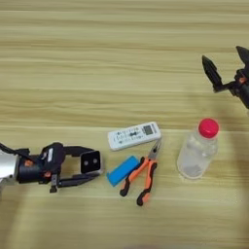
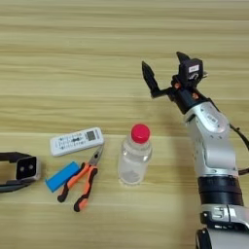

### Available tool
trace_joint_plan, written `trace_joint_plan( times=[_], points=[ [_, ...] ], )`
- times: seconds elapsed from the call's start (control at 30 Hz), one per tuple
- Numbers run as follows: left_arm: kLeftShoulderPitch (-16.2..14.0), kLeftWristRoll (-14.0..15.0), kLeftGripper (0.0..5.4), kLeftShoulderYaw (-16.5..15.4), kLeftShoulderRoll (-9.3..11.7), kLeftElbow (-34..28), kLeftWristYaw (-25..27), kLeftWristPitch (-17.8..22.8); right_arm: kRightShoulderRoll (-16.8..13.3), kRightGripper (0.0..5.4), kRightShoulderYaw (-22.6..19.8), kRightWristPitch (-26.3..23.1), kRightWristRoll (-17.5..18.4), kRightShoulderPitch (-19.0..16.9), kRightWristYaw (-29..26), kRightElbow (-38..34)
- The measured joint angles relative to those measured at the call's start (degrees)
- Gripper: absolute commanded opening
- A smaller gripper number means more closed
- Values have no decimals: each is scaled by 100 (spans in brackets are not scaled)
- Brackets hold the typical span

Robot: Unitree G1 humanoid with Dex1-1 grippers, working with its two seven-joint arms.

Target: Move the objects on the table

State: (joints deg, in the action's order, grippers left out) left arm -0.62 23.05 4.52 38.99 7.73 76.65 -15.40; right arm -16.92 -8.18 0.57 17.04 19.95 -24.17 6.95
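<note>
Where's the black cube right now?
The black cube sits between the left gripper's fingers at the table's near left, just left of the blue block.

left arm (image 1: 9,168) — cut off at frame edge | right hand (image 1: 228,68) — cropped in left eye view

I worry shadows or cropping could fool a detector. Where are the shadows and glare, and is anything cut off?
Left eye view: soft, even light, with only faint shadows under the pliers and left gripper; the open right gripper is cut by the right edge. Right eye view: the left gripper is cut by the left edge; no strong glare on the bottle.
</note>
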Motion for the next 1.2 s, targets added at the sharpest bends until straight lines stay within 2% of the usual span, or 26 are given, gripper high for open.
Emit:
trace_joint_plan(
  times=[0.1, 0.17, 0.27, 0.4, 0.43, 0.53, 0.67, 0.8, 1.2],
  points=[
    [187, 160, 241, -68, -17, -157, -72, 247, 25, 540, 1, 3, 0, 0, 1, 11],
    [216, 155, 241, -76, -35, -214, -163, 272, 36, 540, 1, 3, -1, 0, 2, 13],
    [233, -41, 241, -62, -227, -206, -442, 268, 57, 540, 2, 5, -1, 1, 2, 15],
    [455, -306, 241, 44, -466, -132, -794, 277, 85, 540, 9, 7, -4, 8, 2, 20],
    [477, -353, 241, 62, -476, -117, -811, 264, 86, 540, 9, 7, -4, 8, 2, 20],
    [544, -770, 241, 162, -492, 182, -1040, 198, 86, 540, 9, 8, -4, 11, 3, 19],
    [615, -1162, 241, 281, -523, 496, -1240, 81, 87, 540, 9, 8, -5, 29, 2, 20],
    [629, -1375, 241, 397, -555, 680, -1288, -27, 87, 540, 11, 8, -7, 104, 2, 20],
    [664, -1474, 241, 493, -568, 927, -1286, -114, 87, 540, 11, 8, -17, 160, 0, 20]
  ],
)
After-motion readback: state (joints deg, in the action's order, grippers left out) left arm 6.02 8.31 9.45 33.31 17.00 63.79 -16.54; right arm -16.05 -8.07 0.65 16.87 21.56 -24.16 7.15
